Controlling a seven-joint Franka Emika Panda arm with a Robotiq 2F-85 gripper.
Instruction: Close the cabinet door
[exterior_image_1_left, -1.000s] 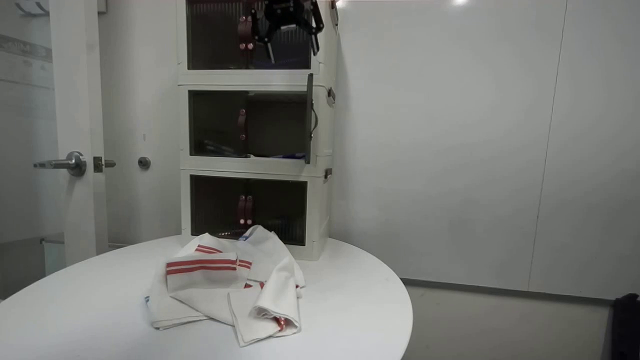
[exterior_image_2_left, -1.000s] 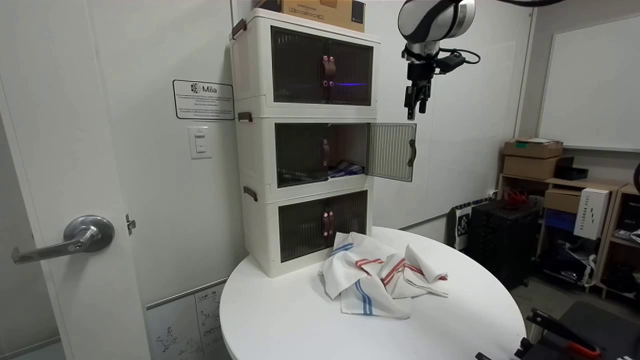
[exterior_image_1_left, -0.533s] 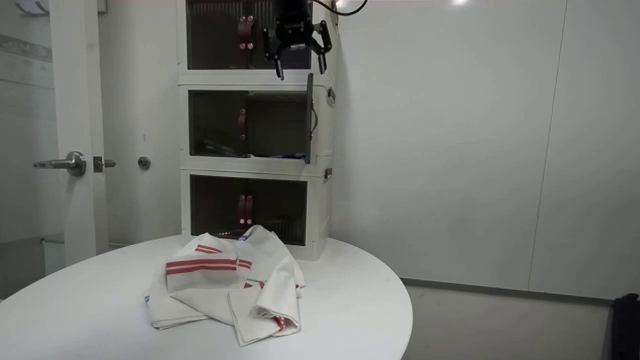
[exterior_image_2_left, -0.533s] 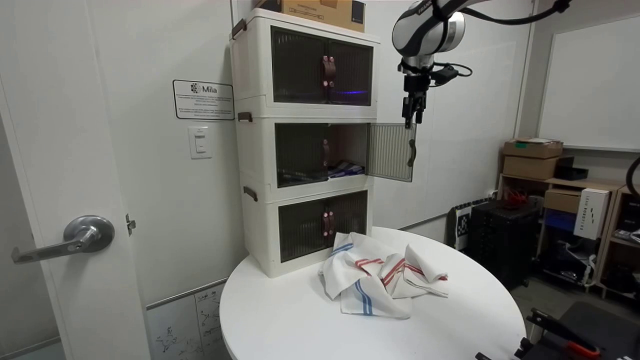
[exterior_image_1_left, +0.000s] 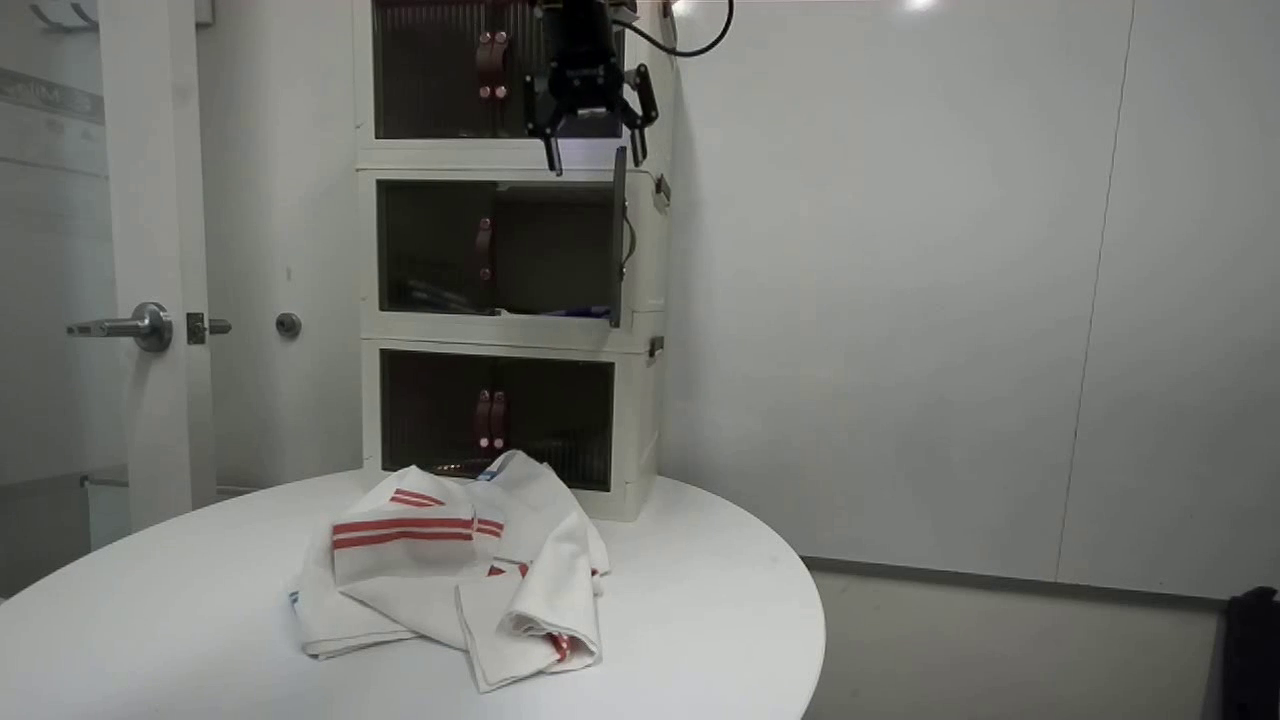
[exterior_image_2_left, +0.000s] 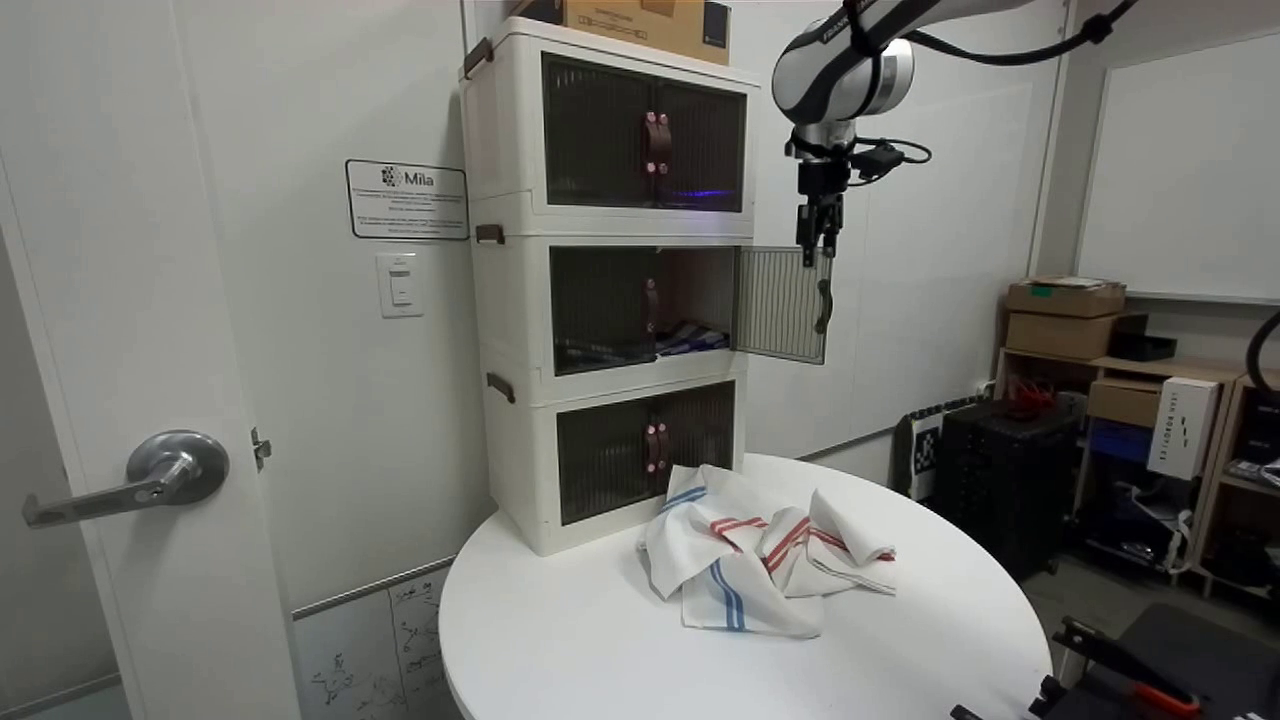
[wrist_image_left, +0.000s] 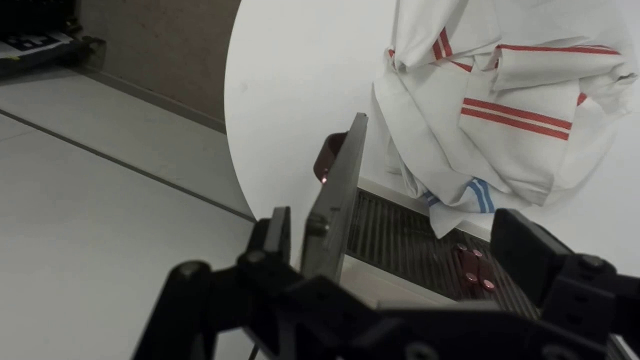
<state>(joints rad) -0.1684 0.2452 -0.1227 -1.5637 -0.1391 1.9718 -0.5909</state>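
Currently at the approach, I judge; closing swing not yet begun. Cabinet door (exterior_image_2_left: 783, 303) stands wide open at the middle compartment (exterior_image_2_left: 696, 285) of the tall white cabinet (exterior_image_2_left: 512, 310), showing only its narrow edge (exterior_image_1_left: 619, 240) in an exterior view; the partner panel (exterior_image_2_left: 603, 310) across the opening is closed. Gripper (exterior_image_1_left: 598, 168) points down at the door's top, fingers (wrist_image_left: 281, 232) spread well apart, gripping nothing. In the wrist view the door's top runs between them, nearer the finger on the same side as the handle (wrist_image_left: 324, 156). Contact: cannot tell, nor whether the tips sit above or below the door's upper rim. Next move, as I read it: go a little lower, lay that handle-side finger on the outer face near the free end, where leverage should be best, then sweep the door round toward the compartment. No clamping needed, I think; a push should do, provided the path bends with the door's arc, else the finger may slide off. Striped cloth (exterior_image_2_left: 762, 560) lies on the round white table (exterior_image_2_left: 560, 640), in front of the cabinet, probably out of the way.
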